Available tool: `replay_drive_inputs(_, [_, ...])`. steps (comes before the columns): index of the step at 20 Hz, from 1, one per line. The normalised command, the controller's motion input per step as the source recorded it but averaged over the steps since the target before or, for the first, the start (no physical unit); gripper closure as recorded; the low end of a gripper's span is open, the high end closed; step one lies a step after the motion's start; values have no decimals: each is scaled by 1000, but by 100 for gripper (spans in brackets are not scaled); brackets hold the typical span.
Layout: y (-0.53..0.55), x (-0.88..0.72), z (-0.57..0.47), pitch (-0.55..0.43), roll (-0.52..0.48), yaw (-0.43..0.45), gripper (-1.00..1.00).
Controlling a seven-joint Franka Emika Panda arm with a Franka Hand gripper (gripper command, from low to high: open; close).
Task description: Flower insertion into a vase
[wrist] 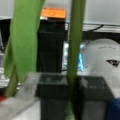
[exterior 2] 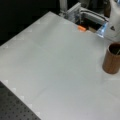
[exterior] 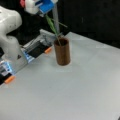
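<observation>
We judge the insertion mostly done: the stem's [exterior: 53,27] lower end is already inside the vase [exterior: 62,51], which stands upright on the table [exterior: 75,95], while its upper part is not yet let go. Our gripper [exterior: 46,11] hangs above the vase, toward a front view's left, with the stem slanting up to it. In the wrist view the fingers [wrist: 93,97] are clamped on the stem [wrist: 75,50], a leaf [wrist: 23,37] beside it.
</observation>
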Motion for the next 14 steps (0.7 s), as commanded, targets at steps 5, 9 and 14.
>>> replay_drive_inputs(5, [143,359,116,674,27,41,100])
replay_drive_inputs(9, [78,542,146,696,-30,48,100])
replay_drive_inputs(14, [22,466,153,582,-71,61,100])
